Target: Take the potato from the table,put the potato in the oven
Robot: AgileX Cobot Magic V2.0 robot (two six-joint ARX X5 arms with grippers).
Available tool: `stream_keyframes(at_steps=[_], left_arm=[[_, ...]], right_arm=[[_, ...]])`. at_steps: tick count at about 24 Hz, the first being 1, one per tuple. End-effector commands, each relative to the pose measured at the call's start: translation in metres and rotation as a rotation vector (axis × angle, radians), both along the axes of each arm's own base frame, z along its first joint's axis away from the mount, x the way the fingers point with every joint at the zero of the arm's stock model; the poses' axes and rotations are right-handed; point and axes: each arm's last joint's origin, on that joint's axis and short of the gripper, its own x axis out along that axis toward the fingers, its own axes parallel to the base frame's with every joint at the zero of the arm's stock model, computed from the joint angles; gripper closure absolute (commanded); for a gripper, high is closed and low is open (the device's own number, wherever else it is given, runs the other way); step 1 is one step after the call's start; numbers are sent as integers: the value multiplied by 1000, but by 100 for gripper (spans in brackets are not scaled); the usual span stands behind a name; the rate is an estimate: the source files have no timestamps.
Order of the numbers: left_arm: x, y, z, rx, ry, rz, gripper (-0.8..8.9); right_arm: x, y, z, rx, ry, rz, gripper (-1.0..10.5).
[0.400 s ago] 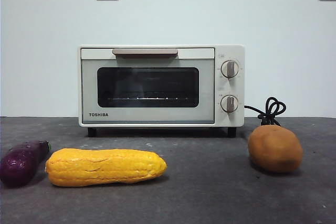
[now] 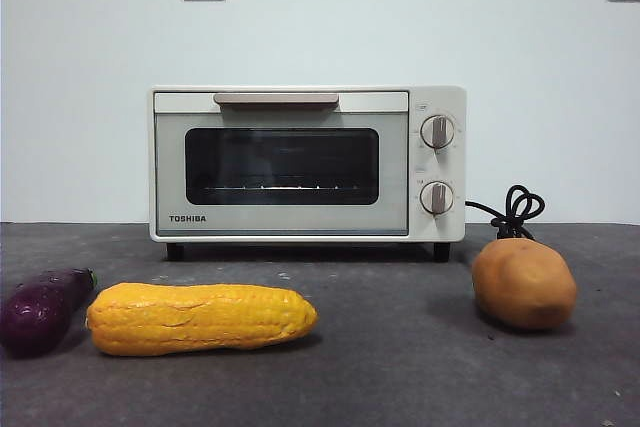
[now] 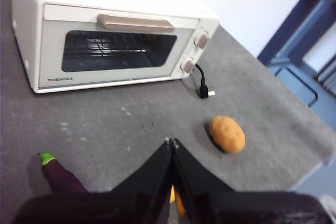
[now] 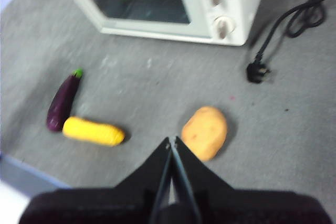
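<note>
Lying apart from the oven [image 2: 307, 163], potato [image 2: 523, 283].

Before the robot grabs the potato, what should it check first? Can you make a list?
1. Potato free on the table, nothing touching it: ok.
2. Oven door open for the potato: not ok, it is closed.
3. Right gripper open to grab: not ok, shut, above the table near the potato.
4. Left gripper open for the door handle: not ok, shut.
5. Corn and eggplant clear of the potato: ok.
</note>
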Motion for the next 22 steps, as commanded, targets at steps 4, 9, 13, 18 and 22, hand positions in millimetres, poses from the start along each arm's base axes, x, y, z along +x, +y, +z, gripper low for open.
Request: stream_keyframes(at_steps=[4, 9, 13, 18, 22], left_arm=[[-1, -3, 9, 77, -37, -72, 821], [-1, -3, 10, 81, -44, -76, 821], [7, -4, 15, 75, -98, -79, 821], [63, -14, 14, 54, -124, -141, 821], [124, -30, 7, 73, -107, -158, 821]], right_arm=[[4, 2, 9, -43, 5, 53, 820], [10, 3, 7, -16, 48, 27, 133], [12, 3, 7, -6, 64, 18, 132], [11, 3, 7, 1, 72, 12, 133], [11, 3, 6, 5, 79, 7, 133]])
